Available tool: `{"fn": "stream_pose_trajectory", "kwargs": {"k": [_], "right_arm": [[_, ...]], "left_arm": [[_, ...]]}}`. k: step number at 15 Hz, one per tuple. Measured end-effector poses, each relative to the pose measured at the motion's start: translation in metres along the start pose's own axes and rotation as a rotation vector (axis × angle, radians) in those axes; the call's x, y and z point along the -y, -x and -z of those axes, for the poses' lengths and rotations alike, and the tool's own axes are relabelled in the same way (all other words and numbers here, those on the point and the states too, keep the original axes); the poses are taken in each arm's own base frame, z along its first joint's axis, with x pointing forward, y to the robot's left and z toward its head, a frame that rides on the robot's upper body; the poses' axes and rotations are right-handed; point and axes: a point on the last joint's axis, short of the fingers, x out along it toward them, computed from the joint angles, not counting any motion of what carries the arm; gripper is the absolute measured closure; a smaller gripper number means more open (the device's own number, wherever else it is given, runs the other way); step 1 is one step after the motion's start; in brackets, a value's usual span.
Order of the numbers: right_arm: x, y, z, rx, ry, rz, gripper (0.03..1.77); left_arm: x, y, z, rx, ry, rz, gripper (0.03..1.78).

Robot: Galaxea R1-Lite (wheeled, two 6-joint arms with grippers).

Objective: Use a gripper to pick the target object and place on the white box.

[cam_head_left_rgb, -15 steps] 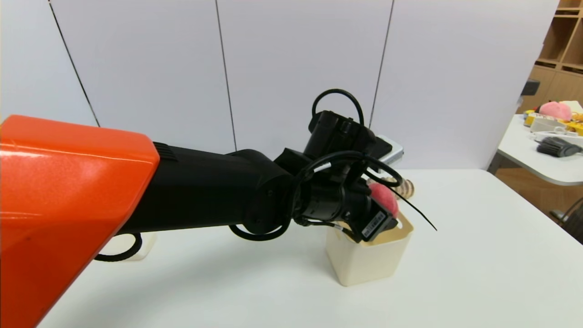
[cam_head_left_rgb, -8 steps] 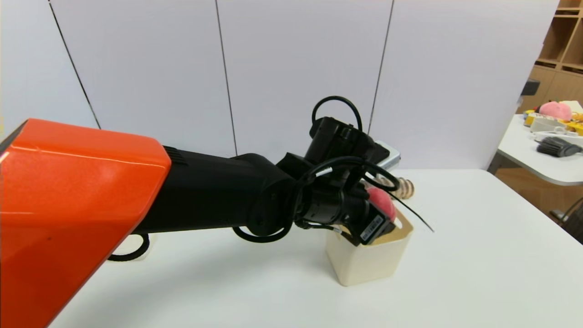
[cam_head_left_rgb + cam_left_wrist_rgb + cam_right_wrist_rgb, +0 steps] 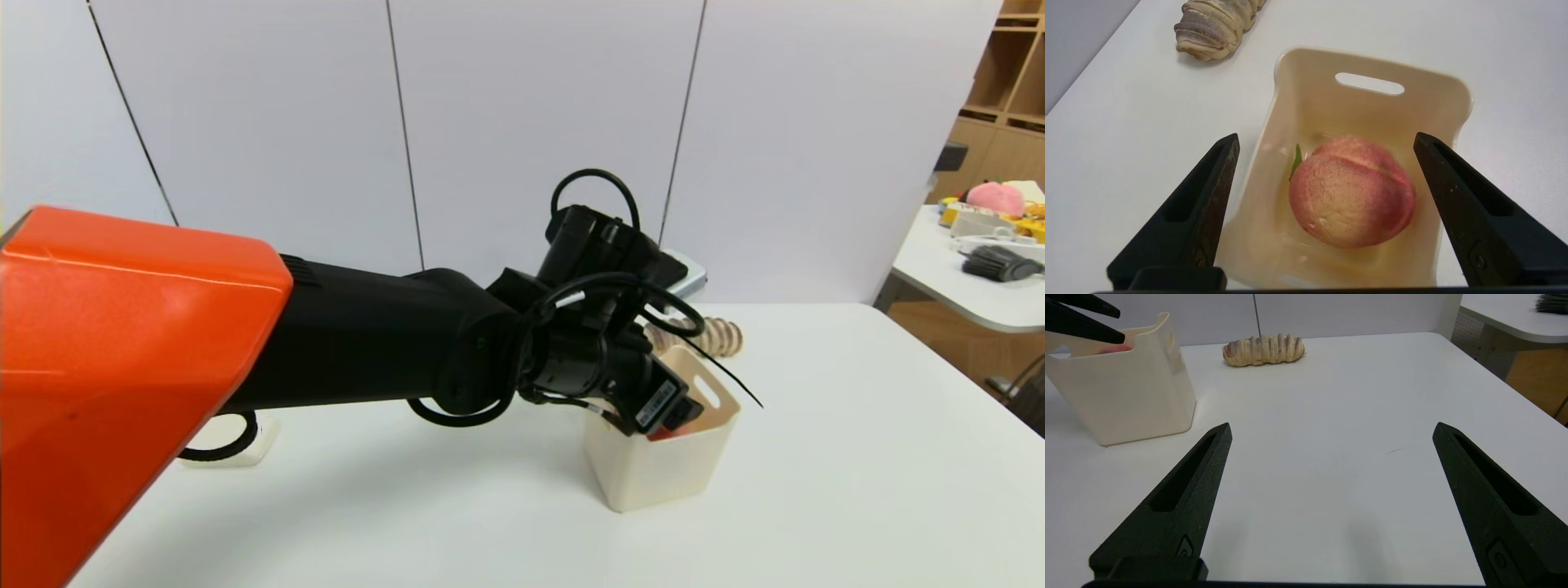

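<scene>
The red-pink peach [image 3: 1351, 192] with a yellowish blush lies on the floor of the cream-white box [image 3: 1310, 102], a small green leaf at its side. My left gripper [image 3: 1327, 136] hangs just above the box's rim, open, its two black fingers wide of the peach and not touching it. In the head view the left arm [image 3: 604, 359] covers only the upper left part of the box [image 3: 669, 465]. The right wrist view shows the box [image 3: 1126, 396] from the side. My right gripper [image 3: 1332, 426] is open and empty, low over the bare white table to the right of the box.
A striped bread roll [image 3: 710, 333] lies on the table just behind the box. A flat cream-white pad [image 3: 233, 441] sits at the left under a cable loop. A second table with clutter [image 3: 963, 269] stands at the far right.
The peach, held over the box a second ago, has left the left gripper and dropped into the box. The left wrist has shifted slightly left.
</scene>
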Motion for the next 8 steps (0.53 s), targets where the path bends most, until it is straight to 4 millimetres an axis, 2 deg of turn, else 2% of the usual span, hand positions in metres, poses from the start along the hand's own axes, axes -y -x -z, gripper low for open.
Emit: {"fn": "stream_pose_trajectory", "kwargs": {"k": [3,6,8], "right_arm": [[0.000,0.000,0.000,0.000,0.000,0.001,0.10],[0.000,0.000,0.000,0.000,0.000,0.000,0.10],[0.000,0.000,0.000,0.000,0.000,0.000,0.10]], "left_arm": [[-0.001,0.025,-0.012,0.015,-0.004,-0.006,0.22],[-0.013,0.077,-0.027,0.045,-0.003,-0.049,0.18],[-0.031,0.114,-0.023,0.050,0.013,-0.110,0.17]]}}
